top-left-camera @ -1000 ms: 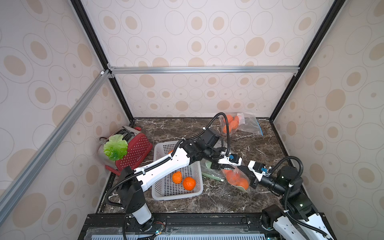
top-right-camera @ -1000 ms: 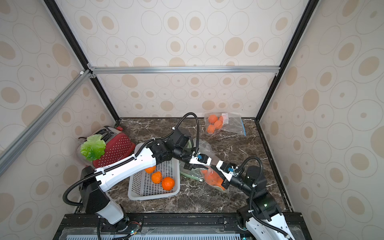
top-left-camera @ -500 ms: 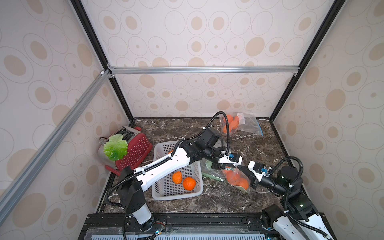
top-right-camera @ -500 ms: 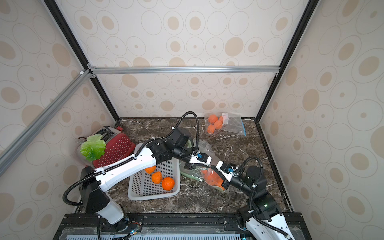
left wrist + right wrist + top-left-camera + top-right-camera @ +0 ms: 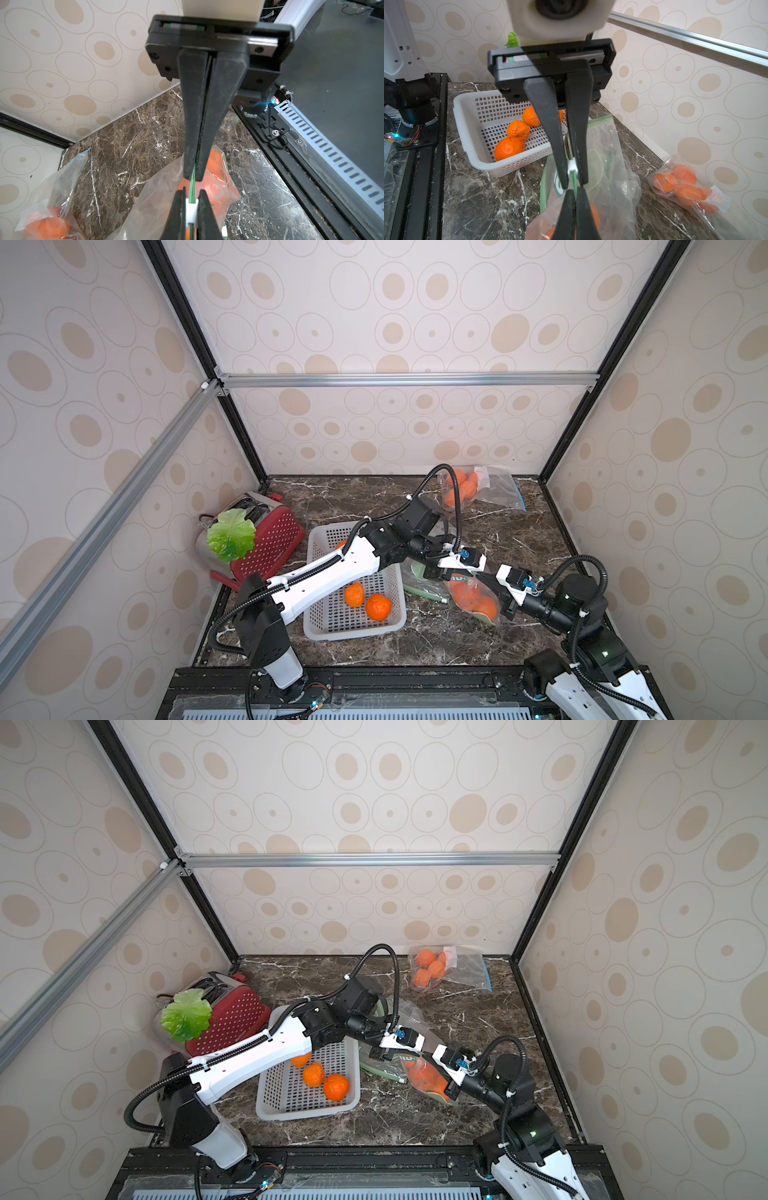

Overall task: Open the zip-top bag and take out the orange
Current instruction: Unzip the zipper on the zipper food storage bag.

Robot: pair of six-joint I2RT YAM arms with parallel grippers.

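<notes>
A clear zip-top bag (image 5: 478, 605) with a green zip lies right of the basket, and several oranges (image 5: 469, 597) are inside it. My left gripper (image 5: 192, 190) is shut on the bag's white slider (image 5: 191, 209). My right gripper (image 5: 574, 190) faces it tip to tip and is shut on the green zip strip (image 5: 572, 174) just beyond the slider. In both top views the two grippers meet above the bag's mouth, the left gripper (image 5: 469, 570) from the left and the right gripper (image 5: 432, 1054) from the right. The orange (image 5: 593, 212) shows through the plastic below my fingers.
A white basket (image 5: 353, 632) holding four oranges (image 5: 378, 608) stands left of the bag, under the left arm. An empty green-zip bag (image 5: 419, 587) lies between them. Another bag of oranges (image 5: 478, 489) sits at the back wall. A red toaster (image 5: 270, 539) with a green leaf (image 5: 230, 535) stands far left.
My left jaws have closed the last bit onto the slider. Both arms and the bag have stayed almost where they were.
</notes>
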